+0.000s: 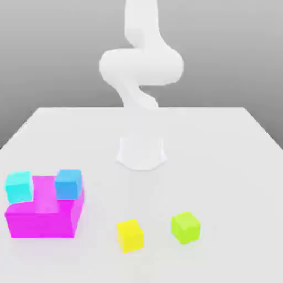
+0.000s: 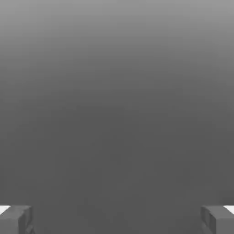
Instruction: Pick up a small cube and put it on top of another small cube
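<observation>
Hand view: I hold my jaws (image 2: 117, 220) wide apart, nothing between them. On the tabletop (image 1: 221, 166), as the exterior view has it, the yellow cube (image 1: 130, 236) sits left of the green cube (image 1: 186, 227), not touching; the cyan cube (image 1: 20, 187) and blue cube (image 1: 69, 184) rest apart on the magenta block (image 1: 43, 218).

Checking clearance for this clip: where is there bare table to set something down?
Free: between magenta block and yellow cube, and between green cube and arm base. Crowded: the block's top, under the cyan and blue cubes.
</observation>
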`<action>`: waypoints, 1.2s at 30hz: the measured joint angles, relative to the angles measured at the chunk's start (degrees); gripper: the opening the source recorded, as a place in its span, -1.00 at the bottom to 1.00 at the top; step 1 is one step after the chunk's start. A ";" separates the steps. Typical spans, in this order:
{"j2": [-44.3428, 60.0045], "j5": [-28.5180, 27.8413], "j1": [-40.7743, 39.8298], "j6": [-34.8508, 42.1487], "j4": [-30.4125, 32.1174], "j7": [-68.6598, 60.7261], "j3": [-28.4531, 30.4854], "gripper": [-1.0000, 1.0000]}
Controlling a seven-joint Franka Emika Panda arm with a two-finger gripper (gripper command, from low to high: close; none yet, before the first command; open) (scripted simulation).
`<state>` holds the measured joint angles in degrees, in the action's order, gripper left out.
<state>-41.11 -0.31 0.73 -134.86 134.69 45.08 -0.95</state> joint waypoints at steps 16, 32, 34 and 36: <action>34.14 -1.57 5.93 -22.00 20.22 -5.91 -5.54 0.00; 56.90 -6.26 11.73 -38.96 23.37 -4.29 -1.93 -1.00; 57.42 -6.48 11.91 -39.38 23.28 -4.13 -1.69 -1.00; 54.43 -5.30 10.75 -36.95 23.84 -5.01 -3.13 -1.00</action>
<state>13.32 -5.61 11.48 -171.81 158.53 40.07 -4.07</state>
